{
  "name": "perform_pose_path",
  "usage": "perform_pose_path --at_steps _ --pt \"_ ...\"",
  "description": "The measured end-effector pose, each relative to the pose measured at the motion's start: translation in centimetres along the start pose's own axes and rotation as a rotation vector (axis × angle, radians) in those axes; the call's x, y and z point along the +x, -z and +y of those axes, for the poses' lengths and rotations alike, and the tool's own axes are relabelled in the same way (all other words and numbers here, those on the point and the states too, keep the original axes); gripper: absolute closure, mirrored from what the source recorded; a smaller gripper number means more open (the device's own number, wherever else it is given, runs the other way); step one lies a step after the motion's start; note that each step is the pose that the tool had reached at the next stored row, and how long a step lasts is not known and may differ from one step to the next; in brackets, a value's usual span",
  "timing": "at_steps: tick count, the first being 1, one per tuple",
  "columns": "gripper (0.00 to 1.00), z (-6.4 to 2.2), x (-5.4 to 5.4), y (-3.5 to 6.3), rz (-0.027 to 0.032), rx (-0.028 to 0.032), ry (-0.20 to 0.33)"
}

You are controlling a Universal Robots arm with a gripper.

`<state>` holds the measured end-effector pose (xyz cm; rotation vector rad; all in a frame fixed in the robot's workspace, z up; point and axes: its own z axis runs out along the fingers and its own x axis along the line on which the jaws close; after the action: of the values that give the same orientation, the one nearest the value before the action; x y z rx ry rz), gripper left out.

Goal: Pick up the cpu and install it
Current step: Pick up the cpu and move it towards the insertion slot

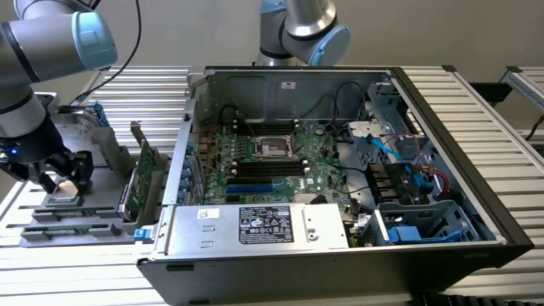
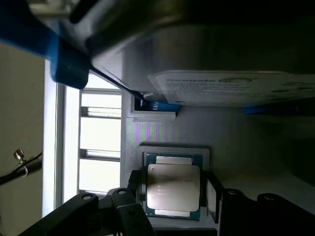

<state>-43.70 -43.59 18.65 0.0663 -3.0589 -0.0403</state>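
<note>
**Bench (image 1: 476, 108) contents, from the exterior view's left to its right**

1. Grey-and-blue robot arm (image 1: 34, 95), with its black gripper (image 1: 61, 182) lowered over a grey plastic parts holder (image 1: 106, 146) on the slatted aluminium bench. The fingers (image 2: 134, 194) are spread, one on each side of the cpu (image 2: 173, 184), and nothing is pinched.
2. The cpu is a small flat square chip with a dull silver top and a green rim. It lies flat in a square recess of the holder, directly between the fingers.
3. Silver rectangular hard drive with white label (image 2: 231, 86) and blue bracket (image 2: 74, 66), in the same holder near the cpu's recess.
4. Open black-and-grey computer case (image 1: 255, 89), lying on its side to the right of the holder. Inside it:
   - green motherboard (image 1: 297, 185)
   - square metal-framed processor socket (image 1: 274, 148)
   - long black memory slots (image 1: 270, 167), just nearer than the socket
   - silver power supply with black label (image 1: 264, 226), along the near edge
   - blue cables (image 1: 386, 150), to the right
5. Second grey-and-blue arm joint (image 1: 310, 32), on the far side above the case.
</note>
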Motion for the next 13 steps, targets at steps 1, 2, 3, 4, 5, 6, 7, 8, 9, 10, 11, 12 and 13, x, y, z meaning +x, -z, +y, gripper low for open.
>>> perform_pose_path --at_steps 1,2,3,4,5,6,7,8,9,10,11,12,13 --pt "0.38 0.0 -0.01 0.0 0.0 0.0 0.0" --pt "0.38 -0.01 -0.02 -0.01 0.0 0.0 0.0" --pt "0.38 -0.01 -0.03 -0.02 -0.0002 -0.0001 0.0" --pt "0.38 -0.01 -0.03 -0.02 -0.0002 -0.0001 0.0" --pt "0.38 -0.01 -0.03 -0.02 0.0 0.0 0.0" --pt "0.38 -0.01 -0.04 -0.06 -0.0001 -0.0001 0.0" --pt "0.38 -0.01 -0.04 -0.11 -0.0002 -0.0001 0.0" --pt "0.38 -0.01 -0.05 -0.16 -0.0002 -0.0001 0.0" --pt "0.38 -0.01 -0.05 -0.23 -0.0003 -0.0001 0.0" --pt "0.38 -0.02 -0.05 -0.27 -0.0002 0.0 0.0" --pt "0.38 -0.02 -0.05 -0.28 0.0 0.0001 -0.001" --pt "0.38 -0.02 -0.06 -0.3 -0.0001 -0.0002 -0.005" --pt "0.38 -0.02 -0.06 -0.31 -0.0002 -0.0005 -0.008"
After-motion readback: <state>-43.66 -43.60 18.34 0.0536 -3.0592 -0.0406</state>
